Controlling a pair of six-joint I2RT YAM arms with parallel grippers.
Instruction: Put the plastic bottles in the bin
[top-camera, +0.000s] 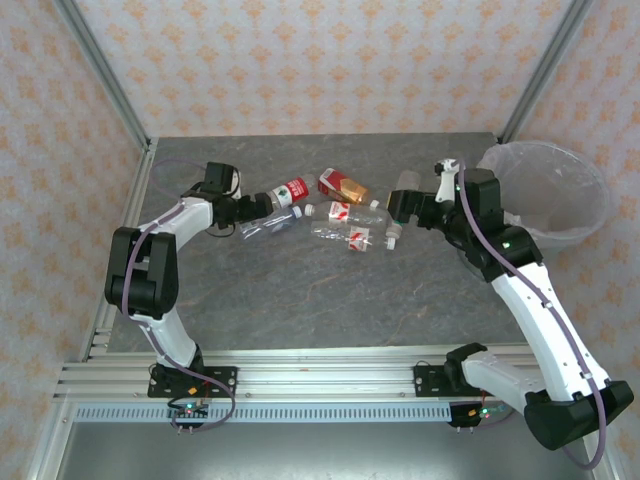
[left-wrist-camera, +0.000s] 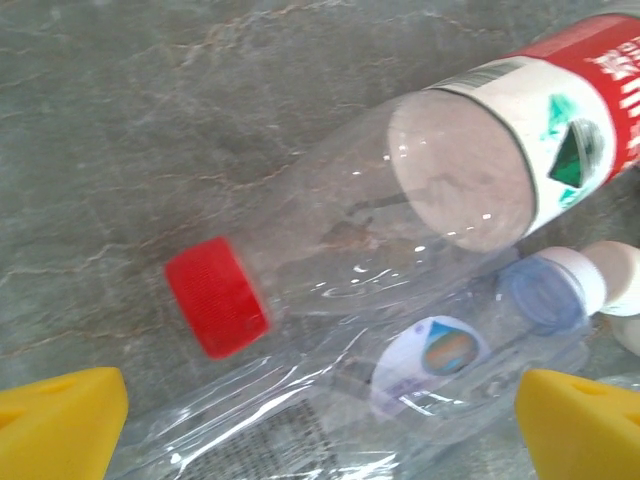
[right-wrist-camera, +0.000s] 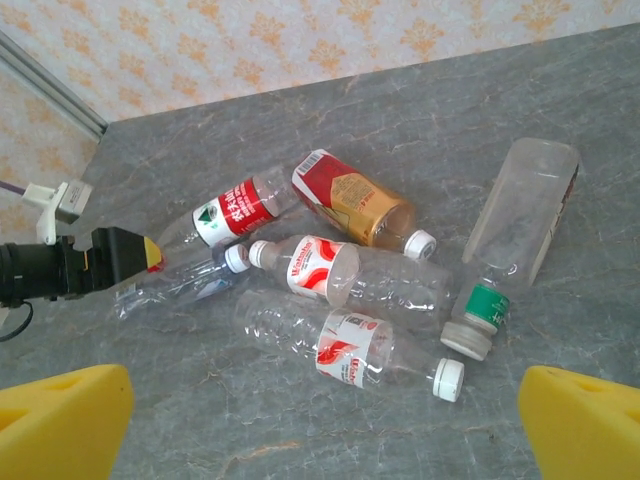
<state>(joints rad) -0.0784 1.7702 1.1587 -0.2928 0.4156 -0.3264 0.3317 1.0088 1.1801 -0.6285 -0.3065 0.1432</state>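
I have both the left gripper (left-wrist-camera: 320, 425) and the right gripper (right-wrist-camera: 320, 420) spread wide. The bottles (top-camera: 340, 212) lie heaped mid-table, left of the bin (top-camera: 550, 195). Squeezing these overlapped, slick bottles could pop one sideways.

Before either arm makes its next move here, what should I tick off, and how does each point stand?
1. Left gripper open: ok.
2. Only one bottle between its fingertips: cannot tell. The flattened clear bottle lies between them, with the red-capped bottle right against it.
3. Right gripper open and empty: ok.
4. Right gripper lined up on a bottle: not ok. It hangs back from the bottle pile, with nothing between its fingertips.
5. Bin upright, mouth unblocked: ok.
6. Bottles in the bin: not ok, none seen inside.
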